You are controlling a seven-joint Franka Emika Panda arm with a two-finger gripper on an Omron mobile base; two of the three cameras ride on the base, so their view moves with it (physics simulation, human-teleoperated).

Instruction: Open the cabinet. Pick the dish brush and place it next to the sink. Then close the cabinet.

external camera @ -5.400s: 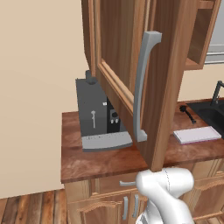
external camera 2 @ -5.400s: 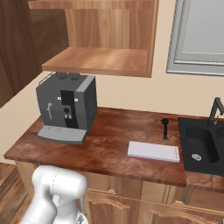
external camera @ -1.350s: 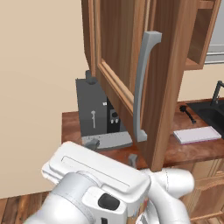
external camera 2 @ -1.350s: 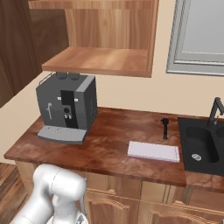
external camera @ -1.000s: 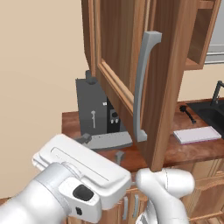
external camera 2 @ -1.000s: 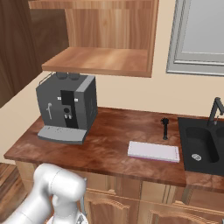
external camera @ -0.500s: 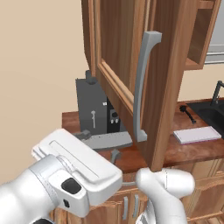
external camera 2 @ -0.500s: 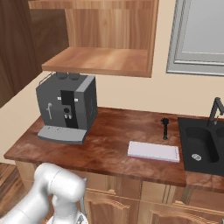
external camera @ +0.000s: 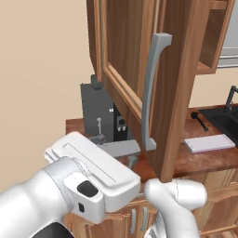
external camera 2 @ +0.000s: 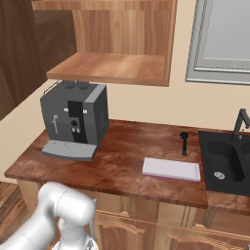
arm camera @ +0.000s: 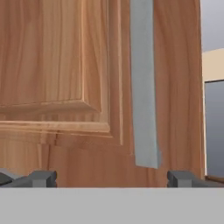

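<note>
On the left, a coffee machine [external camera 2: 73, 119] stands at the back of the table [external camera 2: 122, 173], under the open cabinet [external camera 2: 110, 68], whose shelf looks bare from the right base view. The cabinet door [external camera: 135, 69] is swung out toward the robot, so its long grey handle [external camera: 151, 93] faces the arm; that suits the last step, closing it. In the hand view the gripper [arm camera: 111, 179] sits close before the door panel, its 2 fingertips [arm camera: 41, 178] wide apart with nothing between them, and the lower end of the handle hangs just above the gap. I judge the arm is lining up on the door to push or pull it shut.

Right of centre, a flat pale board [external camera 2: 171, 169] lies on the table. Just behind it, near its right end, lies a small dark long thing, probably the brush [external camera 2: 184, 142], beside the sink [external camera 2: 227, 168] as the task asks. The faucet [external camera 2: 240, 122] rises at the sink's back edge. So the placing looks done; only the door remains.
</note>
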